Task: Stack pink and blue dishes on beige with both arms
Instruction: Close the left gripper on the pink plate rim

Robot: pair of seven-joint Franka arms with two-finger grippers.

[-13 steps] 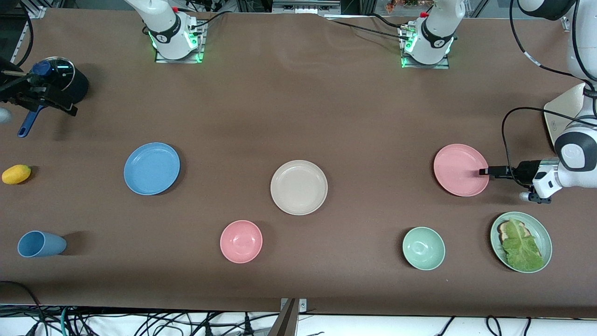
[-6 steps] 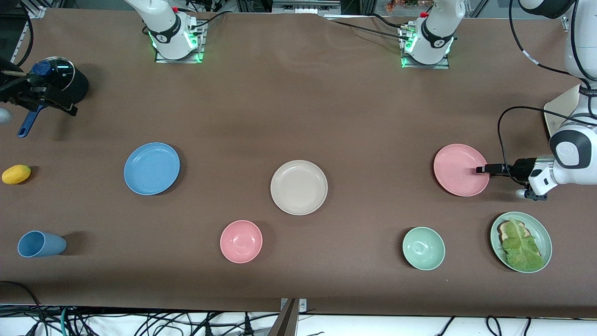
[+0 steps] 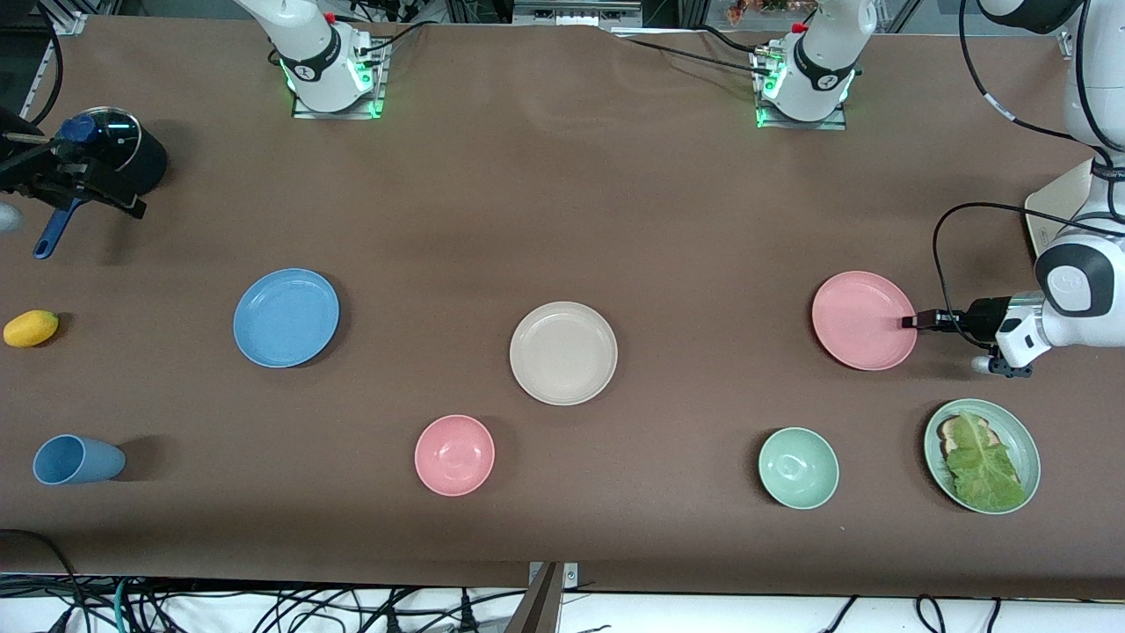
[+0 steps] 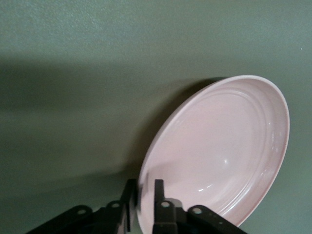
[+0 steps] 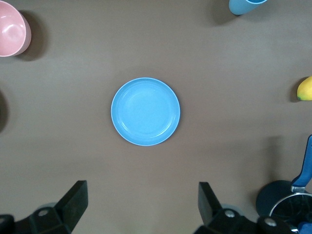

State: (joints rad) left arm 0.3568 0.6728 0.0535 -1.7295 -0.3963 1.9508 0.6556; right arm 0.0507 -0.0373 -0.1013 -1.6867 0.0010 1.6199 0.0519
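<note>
The pink plate (image 3: 864,319) lies toward the left arm's end of the table. My left gripper (image 3: 908,323) is at table level beside it, shut on the pink plate's rim. In the left wrist view the pink plate (image 4: 219,146) is on the right of the frame and my left gripper (image 4: 145,187) has one finger inside the rim and one outside. The beige plate (image 3: 563,352) sits mid-table. The blue plate (image 3: 286,317) lies toward the right arm's end. My right gripper (image 5: 141,190) hangs open and empty high over the table, looking down on the blue plate (image 5: 145,111).
A pink bowl (image 3: 454,454) and a green bowl (image 3: 798,468) stand nearer the front camera. A green plate (image 3: 1030,444) holds lettuce. A blue cup (image 3: 77,460), a mango (image 3: 31,328) and a black pot (image 3: 119,149) are at the right arm's end.
My left gripper has closed its fingers onto the pink plate's rim, and the plate has slid slightly toward the table's middle. The right arm has not moved.
</note>
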